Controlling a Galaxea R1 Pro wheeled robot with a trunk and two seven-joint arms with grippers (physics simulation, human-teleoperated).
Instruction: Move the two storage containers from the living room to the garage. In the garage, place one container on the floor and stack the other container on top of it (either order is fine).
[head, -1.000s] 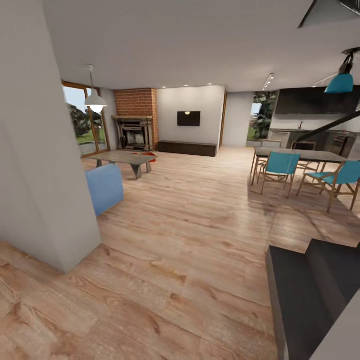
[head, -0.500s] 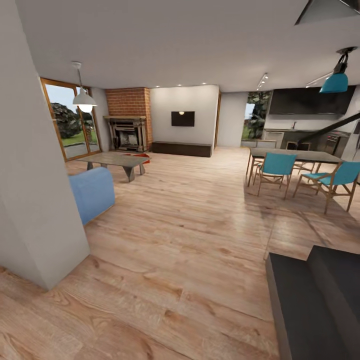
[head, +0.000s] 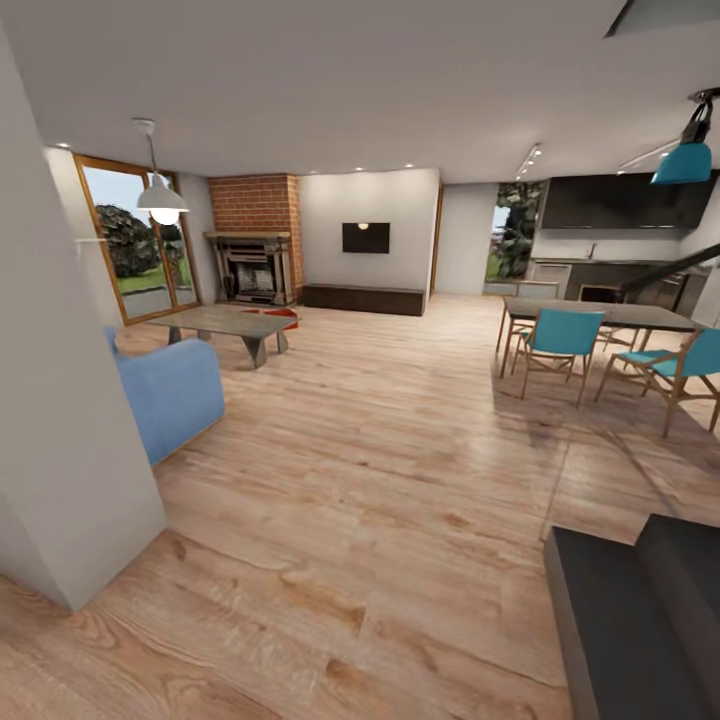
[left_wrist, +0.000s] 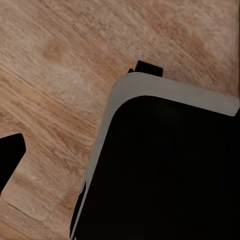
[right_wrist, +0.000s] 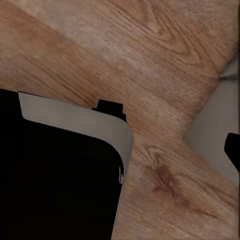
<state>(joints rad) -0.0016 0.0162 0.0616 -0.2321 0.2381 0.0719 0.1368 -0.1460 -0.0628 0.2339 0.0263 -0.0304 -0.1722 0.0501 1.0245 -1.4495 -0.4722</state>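
Head view looked across the living room's plank floor (head: 380, 480) toward the coffee table (head: 225, 322), where a red container (head: 285, 315) edge peeked out beyond it. Clipping the near wall corner (head: 70, 440) or blue sofa (head: 165, 390) seemed the risk. Wrist views showed the dark base (left_wrist: 165, 170) over planks; grip state of either pincer couldn't be told.

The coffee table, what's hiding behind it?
Behind the coffee table, something red-orange lies on the wood floor in front of the brick fireplace. The tabletop covers most of it, so I cannot tell what it is.
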